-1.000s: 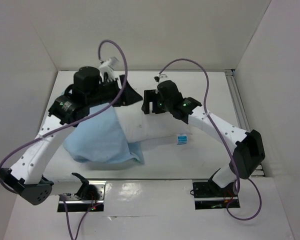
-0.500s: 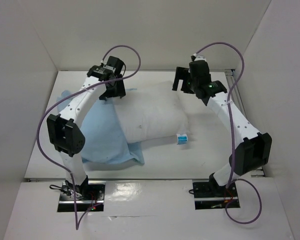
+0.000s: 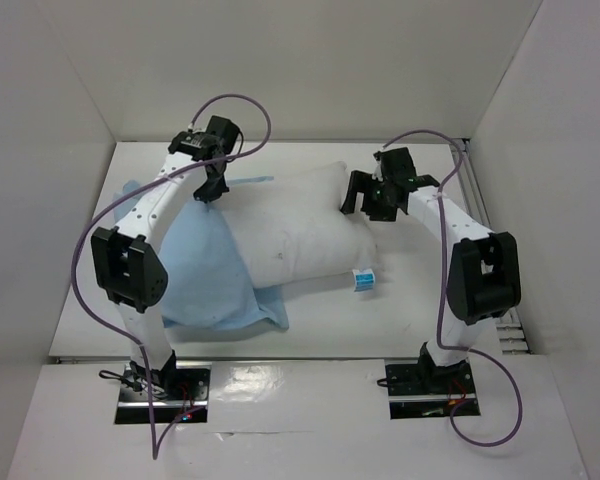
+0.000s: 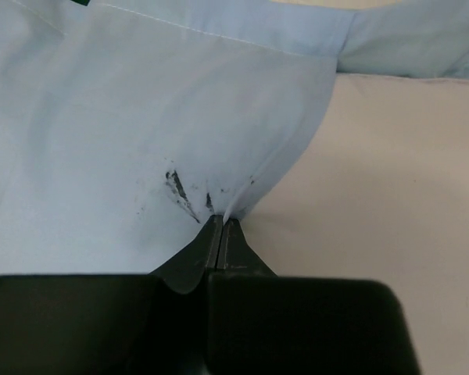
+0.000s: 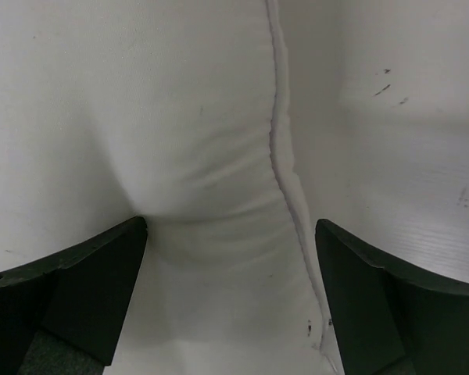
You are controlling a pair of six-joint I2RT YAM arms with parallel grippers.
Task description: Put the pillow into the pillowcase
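The white pillow (image 3: 305, 225) lies across the middle of the white table (image 3: 420, 310), its long side running left to right; its small blue-and-white label (image 3: 363, 278) sits at the near right corner. The pale blue pillowcase (image 3: 205, 275) is spread wrinkled on the left half of the table and covers the pillow's left end; whether that end is inside the sack or only under it cannot be told.

The left gripper (image 3: 212, 187) is at the far left, over the far edge of the cloth. In the left wrist view the left gripper (image 4: 220, 223) is clenched, its fingertips pressed together on a small pinch of the pillowcase (image 4: 141, 117); the cloth puckers at the tips and carries a few dark smudges (image 4: 180, 187) just beyond them; the pillow (image 4: 375, 203) shows cream-coloured to the right of the pinch.

The right gripper (image 3: 365, 200) is at the pillow's far right part. In the right wrist view the right gripper (image 5: 230, 226) is released, jaws wide, one finger on each side of a bulge of the pillow (image 5: 203, 141); the stitched seam (image 5: 280, 156) runs between them, nearer the right finger; bare table (image 5: 399, 117) shows beyond the seam.
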